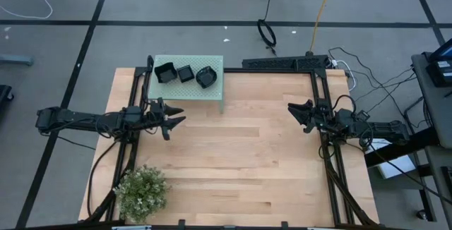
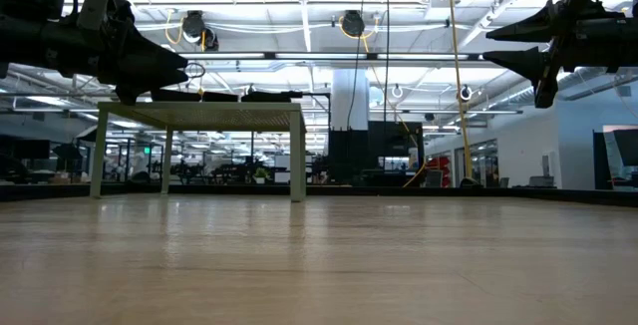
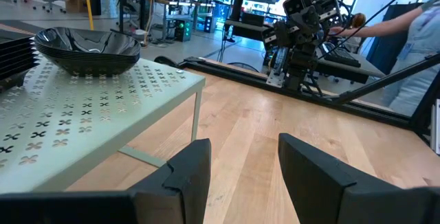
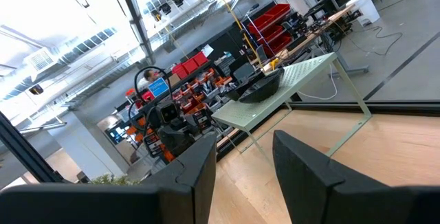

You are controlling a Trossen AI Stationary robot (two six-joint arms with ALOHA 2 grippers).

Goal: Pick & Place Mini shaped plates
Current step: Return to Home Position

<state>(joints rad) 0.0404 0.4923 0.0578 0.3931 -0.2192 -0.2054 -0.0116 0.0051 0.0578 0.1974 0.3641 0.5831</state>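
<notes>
Wood counter (image 1: 240,152), with a green stand (image 1: 212,92) at its far edge, left of centre. Plates (image 1: 185,73) sit in three black stacks on the stand top. My left pincer (image 1: 180,116) hovers just in front of the stand, fingers spread, holding nothing. My right pincer (image 1: 293,113) hangs at the counter's right side, well apart, also spread and holding nothing. Plant (image 1: 141,191) at the near left corner.

We looked straight down from overhead, level across the table (image 1: 247,159), and forward from each wrist, all sharing the green stand (image 1: 187,90).
</notes>
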